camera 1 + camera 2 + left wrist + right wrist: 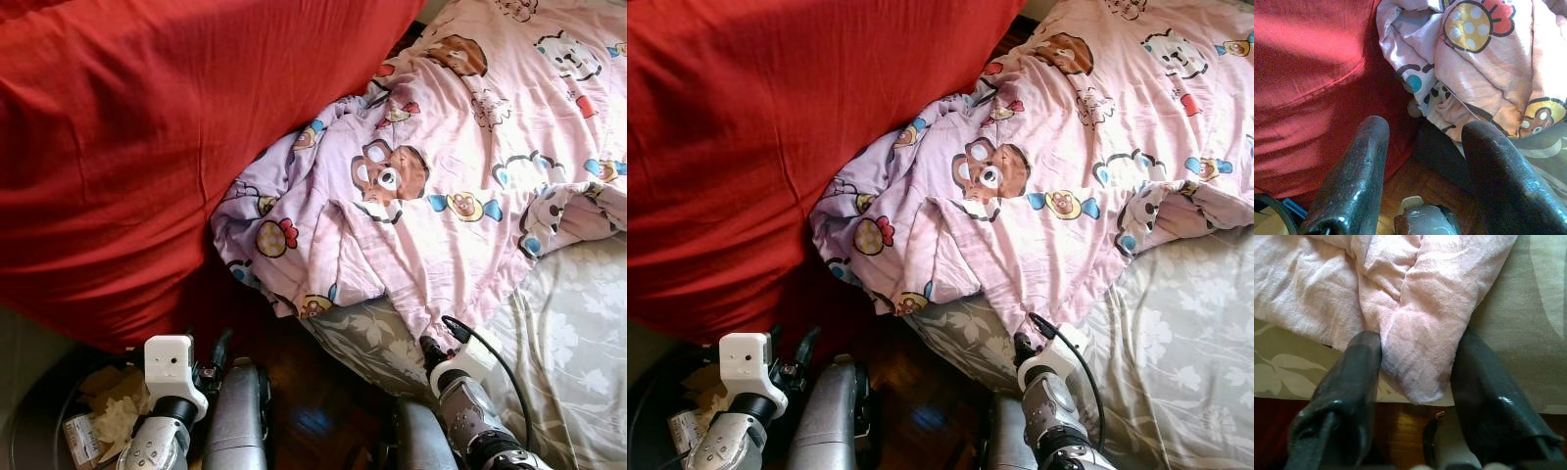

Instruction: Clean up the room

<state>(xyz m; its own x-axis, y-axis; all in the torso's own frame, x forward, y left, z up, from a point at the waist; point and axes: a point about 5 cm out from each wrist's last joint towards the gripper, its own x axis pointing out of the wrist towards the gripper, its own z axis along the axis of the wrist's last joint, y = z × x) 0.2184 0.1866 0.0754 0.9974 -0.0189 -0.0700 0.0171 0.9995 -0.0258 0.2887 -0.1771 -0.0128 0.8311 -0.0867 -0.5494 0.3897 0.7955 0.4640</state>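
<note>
While the right end effector (1415,377) straddles a hanging fold of the pink cartoon-print blanket (441,176) at the bed's (578,352) lower-right edge, its fingers look spread, not yet clamped. A shallow bite could let the fold slip free. The left end effector (1422,156) hovers released beside the red cushion (147,147).

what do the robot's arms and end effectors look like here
Both arms are silver-grey metal with rounded shells. The left arm ends at a white boxy wrist housing with small holes; its left end effector has two long, glossy black fingers. The right arm has a white wrist block with a black cable looping off it; the right end effector has matching black fingers.
</note>
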